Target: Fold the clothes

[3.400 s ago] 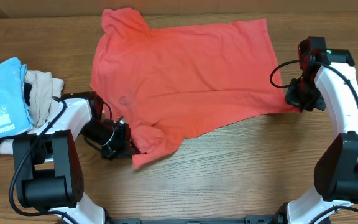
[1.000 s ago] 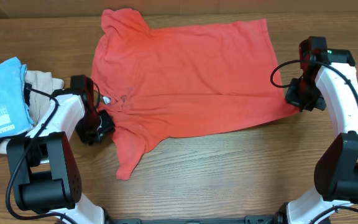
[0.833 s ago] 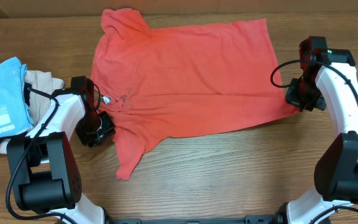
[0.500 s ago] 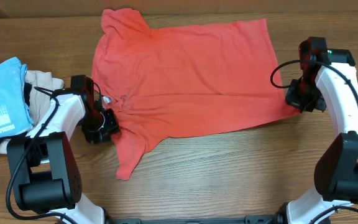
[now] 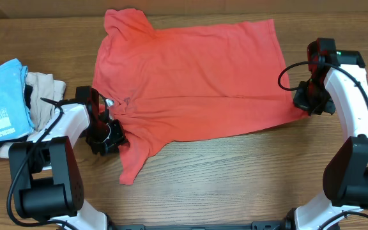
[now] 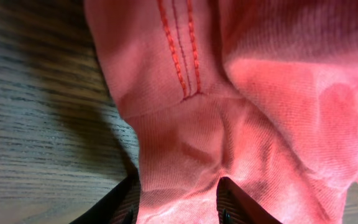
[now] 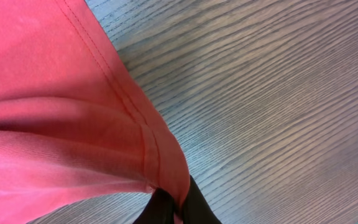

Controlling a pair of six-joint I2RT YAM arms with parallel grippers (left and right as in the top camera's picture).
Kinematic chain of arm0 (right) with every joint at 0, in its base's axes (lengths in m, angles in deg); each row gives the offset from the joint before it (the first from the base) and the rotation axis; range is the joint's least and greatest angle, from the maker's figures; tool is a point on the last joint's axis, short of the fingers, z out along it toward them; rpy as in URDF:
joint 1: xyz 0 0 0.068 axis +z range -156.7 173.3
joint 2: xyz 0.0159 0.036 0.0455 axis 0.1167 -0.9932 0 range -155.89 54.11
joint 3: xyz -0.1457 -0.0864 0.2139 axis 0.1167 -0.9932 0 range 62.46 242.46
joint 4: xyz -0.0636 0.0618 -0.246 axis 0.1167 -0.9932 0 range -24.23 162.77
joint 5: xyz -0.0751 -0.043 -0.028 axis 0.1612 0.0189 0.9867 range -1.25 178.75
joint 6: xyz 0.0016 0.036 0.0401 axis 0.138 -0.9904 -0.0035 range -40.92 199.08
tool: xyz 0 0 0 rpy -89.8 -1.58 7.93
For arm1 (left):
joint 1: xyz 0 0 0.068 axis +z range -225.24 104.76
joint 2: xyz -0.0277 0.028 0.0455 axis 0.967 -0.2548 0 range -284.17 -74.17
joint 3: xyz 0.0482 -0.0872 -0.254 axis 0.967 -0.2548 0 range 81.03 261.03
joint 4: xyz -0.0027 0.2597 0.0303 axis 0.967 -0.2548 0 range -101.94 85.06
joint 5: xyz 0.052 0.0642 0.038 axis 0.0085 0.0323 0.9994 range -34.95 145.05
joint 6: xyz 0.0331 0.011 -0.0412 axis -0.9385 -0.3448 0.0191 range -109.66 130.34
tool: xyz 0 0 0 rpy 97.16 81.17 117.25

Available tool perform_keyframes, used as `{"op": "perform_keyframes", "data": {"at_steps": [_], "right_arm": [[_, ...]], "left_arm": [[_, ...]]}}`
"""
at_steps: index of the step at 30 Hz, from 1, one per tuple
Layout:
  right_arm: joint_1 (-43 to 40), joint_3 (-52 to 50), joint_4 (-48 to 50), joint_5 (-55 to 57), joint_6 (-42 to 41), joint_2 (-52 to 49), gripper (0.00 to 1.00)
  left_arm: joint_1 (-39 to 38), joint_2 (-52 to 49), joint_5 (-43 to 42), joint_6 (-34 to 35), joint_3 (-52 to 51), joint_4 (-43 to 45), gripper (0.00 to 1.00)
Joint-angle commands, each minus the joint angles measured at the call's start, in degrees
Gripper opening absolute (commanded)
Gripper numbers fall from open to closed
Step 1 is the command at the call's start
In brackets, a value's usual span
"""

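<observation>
**Both grippers at the red shirt, one on each side**

Left gripper first: I have it low on the table, at the left side of the red shirt, where the lower sleeve meets the body. From my left wrist camera, my two dark fingers stand apart with a wrinkled patch of red cloth between them. A triple row of stitching runs just above that patch. The fingers straddle the cloth and do not look pressed together on it.

My right gripper sits at the opposite side, near the right edge of the table. Its fingers are together, clamped on the lower right corner of the shirt's hem. The wrist camera shows the stitched hem running down into the pinch, with bare wood grain to the right of it.

The shirt lies spread sideways across the middle of the table, reaching toward the far edge. Its neck end is on the left and its hem on the right. One sleeve points at the far left corner, and the other trails toward the near edge just beside my left gripper.

By the left edge of the table sits a small pile, apart from the shirt. In it, a light blue tee with print lies on top, and a beige garment is bunched to its right.
</observation>
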Motion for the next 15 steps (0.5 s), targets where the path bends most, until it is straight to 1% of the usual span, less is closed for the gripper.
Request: {"op": "perform_keyframes", "data": {"at_steps": [1, 4, 5, 7, 8, 9, 12, 15], "right_arm": [[-0.3, 0.0, 0.3, 0.1, -0.1, 0.9, 0.04], [-0.3, 0.0, 0.3, 0.2, -0.1, 0.9, 0.04], [-0.3, 0.0, 0.3, 0.1, -0.1, 0.9, 0.04], [-0.3, 0.0, 0.3, 0.1, -0.1, 0.9, 0.04], [-0.3, 0.0, 0.3, 0.1, -0.1, 0.9, 0.04], [-0.3, 0.0, 0.3, 0.1, -0.1, 0.9, 0.04], [-0.3, 0.0, 0.5, 0.1, -0.1, 0.9, 0.04], [-0.3, 0.0, 1.0, -1.1, -0.1, 0.9, 0.04]], "left_arm": [[-0.5, -1.4, 3.4, 1.2, -2.1, 5.2, 0.44], [-0.5, -1.4, 2.5, 2.2, -2.1, 8.2, 0.42], [-0.5, -1.4, 2.2, 2.2, -2.1, 8.7, 0.39], [-0.5, -1.4, 2.0, 2.2, -2.1, 9.3, 0.23], [-0.5, -1.4, 2.0, 2.2, -2.1, 9.2, 0.11], [-0.5, -1.4, 1.7, 2.0, -2.1, 8.6, 0.04], [-0.5, -1.2, 0.6, 1.4, -1.8, 7.3, 0.04], [-0.2, 0.7, -0.3, -0.9, -0.5, 4.6, 0.04]]}}
